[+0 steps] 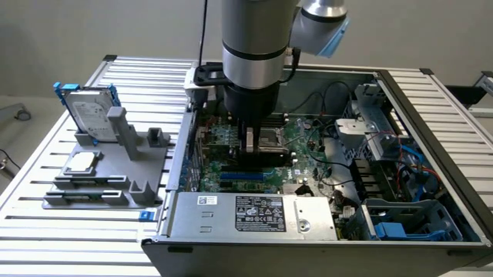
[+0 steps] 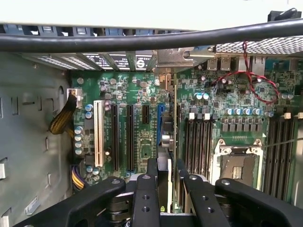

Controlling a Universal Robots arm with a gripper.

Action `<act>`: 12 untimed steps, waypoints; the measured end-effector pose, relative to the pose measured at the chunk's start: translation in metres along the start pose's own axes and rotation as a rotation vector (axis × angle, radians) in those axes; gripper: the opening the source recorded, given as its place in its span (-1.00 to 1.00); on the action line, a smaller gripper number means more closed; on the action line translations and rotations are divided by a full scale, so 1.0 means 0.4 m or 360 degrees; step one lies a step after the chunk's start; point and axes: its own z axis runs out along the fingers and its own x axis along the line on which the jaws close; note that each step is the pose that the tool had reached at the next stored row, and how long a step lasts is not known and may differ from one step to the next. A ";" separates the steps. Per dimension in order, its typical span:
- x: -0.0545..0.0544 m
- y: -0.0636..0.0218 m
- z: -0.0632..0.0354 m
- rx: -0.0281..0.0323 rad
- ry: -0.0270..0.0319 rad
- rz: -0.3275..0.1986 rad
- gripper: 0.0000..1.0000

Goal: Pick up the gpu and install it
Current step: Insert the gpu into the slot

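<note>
pickup looks done: hand (image 1: pixel 256 143) is down inside the open pc case (image 1: pixel 182 156), closed partway on the gpu (image 2: pixel 164 182), which stands on edge between the fingers (image 2: pixel 152 166) over the motherboard (image 1: pixel 231 144). in the wrist view the card runs in line with the blue slot (image 2: pixel 159 118), just beside it. can't tell if its edge is in a slot, so i judge the install not finished: seating and letting go are left

exterior view, left to right: hard drive (image 1: pixel 89 112) in a blue frame stands in the grey fixture (image 1: pixel 115 179) on the slatted worktop (image 1: pixel 46 231), small silver cpu chip (image 1: pixel 82 163) lies flat on the same fixture, both well apart from the case. then the case, power supply (image 1: pixel 254 213) along the near edge, empty cpu socket (image 2: pixel 236 165) just beside the card, black cables (image 1: pixel 339 173) and blue drive bays (image 1: pixel 393 228) at the right

tight spots: white slot (image 2: pixel 98 132) and black slots (image 2: pixel 123 137) on one side of the card, ram slots (image 2: pixel 196 142) on the other, red wires (image 2: pixel 251 75) off by the rear ports
</note>
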 end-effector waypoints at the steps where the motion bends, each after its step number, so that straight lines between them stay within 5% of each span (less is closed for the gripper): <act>1: 0.000 0.000 0.004 -0.00016 0.00001 0.0000 -0.48; 12: 0.002 0.000 0.025 -0.00140 -0.00005 0.0001 -0.48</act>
